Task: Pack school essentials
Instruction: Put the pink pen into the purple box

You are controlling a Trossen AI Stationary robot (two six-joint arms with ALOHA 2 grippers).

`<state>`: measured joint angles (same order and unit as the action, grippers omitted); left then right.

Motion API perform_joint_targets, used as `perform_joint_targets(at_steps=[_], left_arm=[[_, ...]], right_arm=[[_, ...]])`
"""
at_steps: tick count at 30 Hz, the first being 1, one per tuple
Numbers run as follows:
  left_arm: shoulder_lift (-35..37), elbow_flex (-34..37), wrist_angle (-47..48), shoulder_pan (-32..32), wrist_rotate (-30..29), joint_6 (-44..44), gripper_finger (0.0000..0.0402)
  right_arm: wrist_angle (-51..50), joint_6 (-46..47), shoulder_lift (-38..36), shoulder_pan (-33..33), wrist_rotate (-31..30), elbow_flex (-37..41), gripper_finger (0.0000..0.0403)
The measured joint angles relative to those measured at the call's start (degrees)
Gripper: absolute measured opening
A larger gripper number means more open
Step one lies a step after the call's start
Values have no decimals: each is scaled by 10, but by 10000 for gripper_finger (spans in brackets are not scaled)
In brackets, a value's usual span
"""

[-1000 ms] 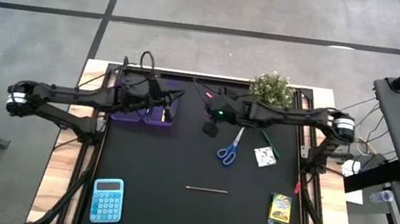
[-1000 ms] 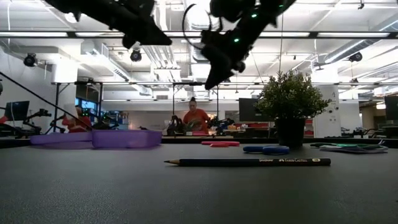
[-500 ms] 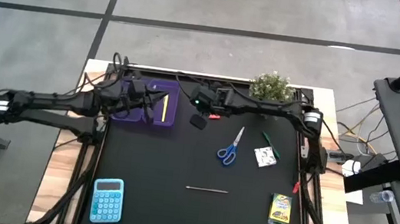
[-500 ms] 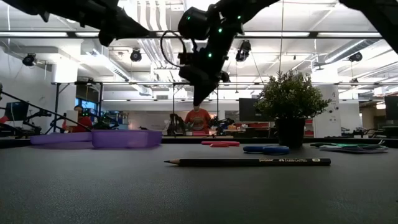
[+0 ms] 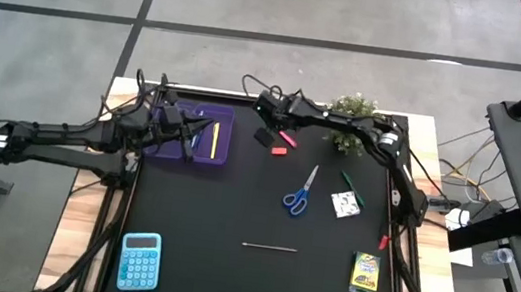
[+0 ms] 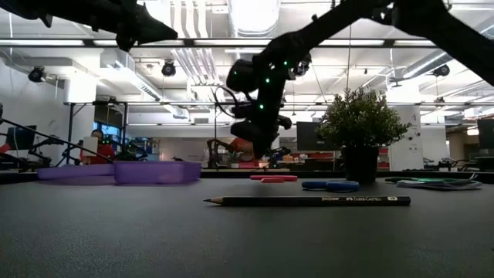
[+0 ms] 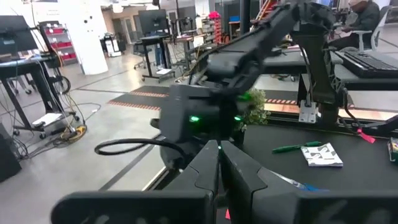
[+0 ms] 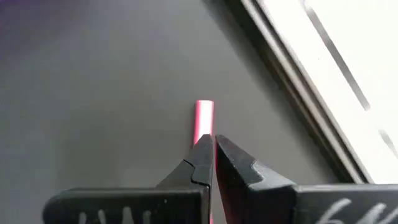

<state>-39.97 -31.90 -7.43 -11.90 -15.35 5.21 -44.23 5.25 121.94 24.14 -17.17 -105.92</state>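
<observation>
My right gripper [image 5: 263, 138] sits in the upper middle of the high view, its 2 fingers pressed together with nothing between them, the tips just beside a short red-pink stick [image 8: 204, 119] lying on the black table mat [image 5: 231, 213]. In the right wrist view that stick shows straight past my closed fingertips [image 8: 202, 158]. My left gripper [image 5: 185, 128] is clenched too, empty, over the translucent purple 2-compartment case [image 5: 220, 119] in the upper left of the mat; a yellow pen [image 5: 214, 140] lies inside the case's right-hand compartment.

Still out on the mat: the blue-handled scissors [image 5: 299, 193] at centre, a green pen [image 5: 347, 185] and a white patterned packet [image 5: 343, 205] to their right, the yellow-green crayon box [image 5: 365, 273] at lower right, and a thin dark pencil [image 6: 309, 201] lying across the lower middle. A light blue calculator [image 5: 139, 260] rests at lower left. The small green potted plant [image 5: 353, 111] stands at the top edge, near my right arm.
</observation>
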Motion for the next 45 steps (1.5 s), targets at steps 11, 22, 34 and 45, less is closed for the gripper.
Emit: perform_joint_targets(at_steps=[11, 22, 34, 45], left_arm=[[-19, 0, -15, 0, 0, 1, 0], [-41, 0, -19, 0, 0, 1, 0], [-33, 0, -26, 0, 0, 0, 0], [-35, 0, -26, 0, -1, 0, 0]], right_arm=[[-75, 18, 46, 48, 107, -88, 82], [-77, 31, 59, 52, 123, -82, 184], [-79, 19, 86, 61, 140, -80, 182], [-76, 1, 93, 60, 216, -80, 101]])
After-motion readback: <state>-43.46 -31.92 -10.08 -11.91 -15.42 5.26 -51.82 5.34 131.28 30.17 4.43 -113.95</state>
